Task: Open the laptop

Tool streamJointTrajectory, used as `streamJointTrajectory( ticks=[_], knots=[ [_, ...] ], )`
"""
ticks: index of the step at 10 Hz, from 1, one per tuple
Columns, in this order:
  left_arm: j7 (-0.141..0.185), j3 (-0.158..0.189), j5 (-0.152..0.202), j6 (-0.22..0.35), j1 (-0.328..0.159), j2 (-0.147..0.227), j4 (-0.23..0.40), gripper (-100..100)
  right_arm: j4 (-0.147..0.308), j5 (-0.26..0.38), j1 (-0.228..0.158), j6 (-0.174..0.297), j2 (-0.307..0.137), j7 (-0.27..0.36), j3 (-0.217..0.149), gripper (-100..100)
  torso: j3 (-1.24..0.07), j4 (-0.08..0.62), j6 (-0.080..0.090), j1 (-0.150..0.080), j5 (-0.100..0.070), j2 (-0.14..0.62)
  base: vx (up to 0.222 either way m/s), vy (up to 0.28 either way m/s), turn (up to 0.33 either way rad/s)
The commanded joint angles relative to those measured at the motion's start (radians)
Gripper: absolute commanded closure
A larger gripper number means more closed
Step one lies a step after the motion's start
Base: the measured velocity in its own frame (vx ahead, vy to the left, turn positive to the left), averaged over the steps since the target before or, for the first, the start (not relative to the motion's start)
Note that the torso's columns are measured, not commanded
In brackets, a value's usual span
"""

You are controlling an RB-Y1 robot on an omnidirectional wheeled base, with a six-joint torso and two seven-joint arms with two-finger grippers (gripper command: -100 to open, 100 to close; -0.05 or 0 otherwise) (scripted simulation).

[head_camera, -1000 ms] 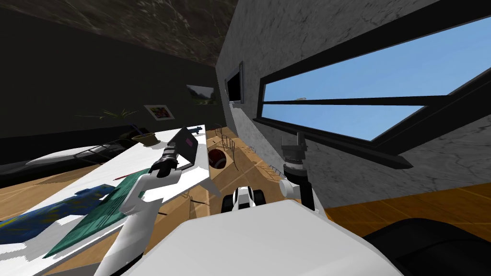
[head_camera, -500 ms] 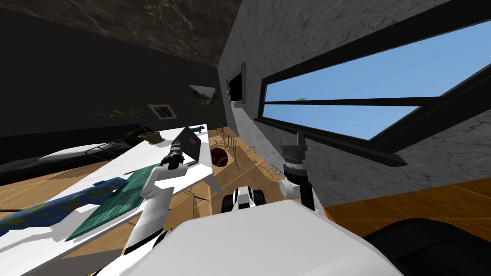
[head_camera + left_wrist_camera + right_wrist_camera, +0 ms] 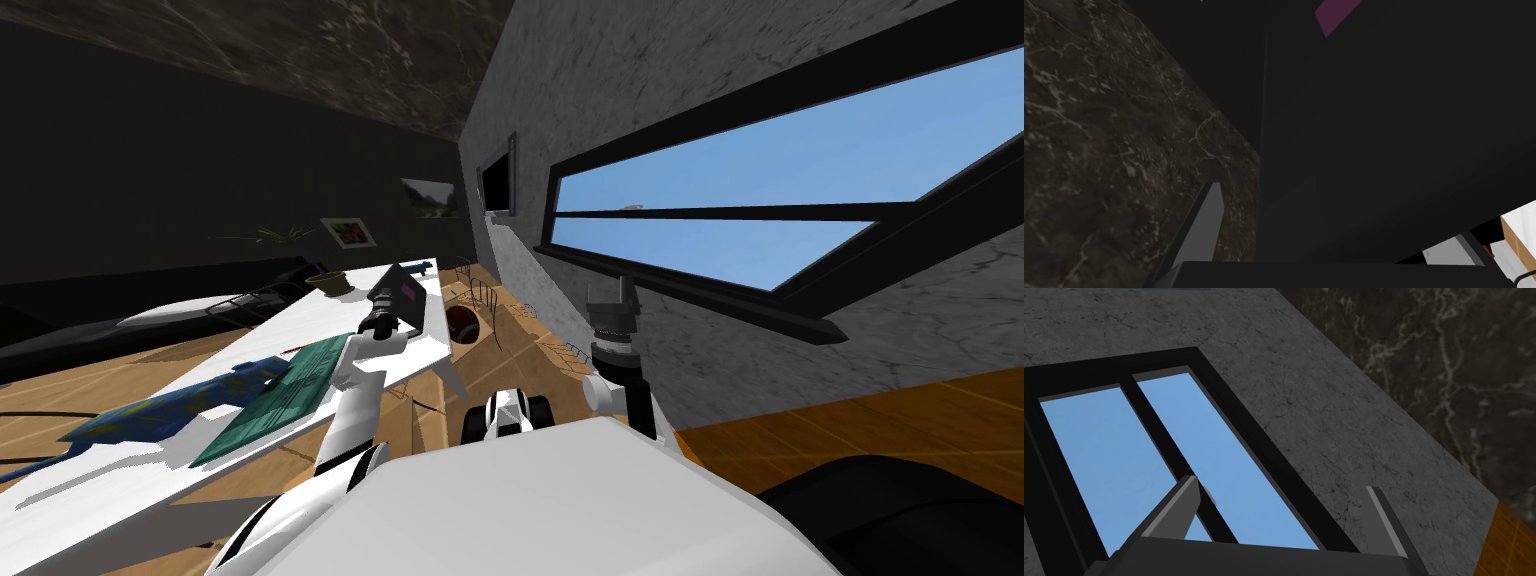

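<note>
Straddling one laptop (image 3: 409, 299): left fingers (image 3: 1202, 225)

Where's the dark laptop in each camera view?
Head view: the dark laptop stands open at the white table's right edge, by the left tool.
Left wrist view: its lid looms close ahead of that tool.
Right wrist view: the open right tool points away from the table.
Shared landmark: the purple patch on the lid.

white table (image 3: 290, 320), bearing dark laptop (image 3: 405, 295) with raised lid, green mat (image 3: 285, 395), blue patterned item (image 3: 170, 415), plant pot (image 3: 330, 282)
</note>
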Motion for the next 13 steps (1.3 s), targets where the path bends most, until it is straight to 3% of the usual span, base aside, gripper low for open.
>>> streamJointTrajectory(
  ticks=[1, 2, 4, 6, 7, 9, 13],
  knots=[
    [-0.007, 0.004, -0.027, -0.014, -0.081, -0.017, 0.084, -100, 0.0, 0.0, 0.0, 0.0, 0.0, 0.0, 0.0, 0, 0.001, 0.001, 0.001, 0.0, 0.0, 0.001, -0.019, -0.003, -0.011],
    [-0.022, 0.011, -0.076, -0.037, -0.115, -0.064, 0.116, -100, 0.0, 0.0, 0.0, 0.0, 0.0, 0.0, 0.0, 0, 0.0, 0.0, 0.002, -0.003, -0.001, -0.001, -0.036, 0.0, 0.016],
    [-0.022, 0.011, -0.084, -0.037, -0.171, -0.064, 0.158, -100, 0.0, 0.0, 0.0, 0.0, 0.0, 0.0, 0.0, 0, 0.0, 0.0, 0.003, -0.005, -0.001, 0.0, -0.028, 0.0, 0.007],
    [-0.022, 0.011, -0.084, -0.037, -0.183, -0.064, 0.188, -100, 0.0, 0.0, 0.0, 0.0, 0.0, 0.0, 0.0, 0, -0.001, 0.0, 0.002, -0.002, -0.001, -0.002, -0.004, 0.0, -0.01],
    [-0.036, 0.018, -0.131, -0.059, -0.227, -0.111, 0.225, -100, 0.0, 0.0, 0.0, 0.0, 0.0, 0.0, 0.0, 0, 0.0, 0.0, 0.001, -0.001, 0.0, -0.001, -0.017, 0.0, 0.01],
    [-0.036, 0.018, -0.142, -0.059, -0.284, -0.111, 0.287, -100, 0.0, 0.0, 0.0, 0.0, 0.0, 0.0, 0.0, 0, -0.001, 0.0, 0.003, -0.001, 0.0, -0.002, -0.019, 0.0, 0.007],
    [-0.036, 0.018, -0.142, -0.059, -0.284, -0.111, 0.287, -100, 0.0, 0.0, 0.0, 0.0, 0.0, 0.0, 0.0, 0, 0.0, 0.0, 0.0, -0.001, 0.0, 0.0, -0.012, 0.0, -0.005]
  ],
)
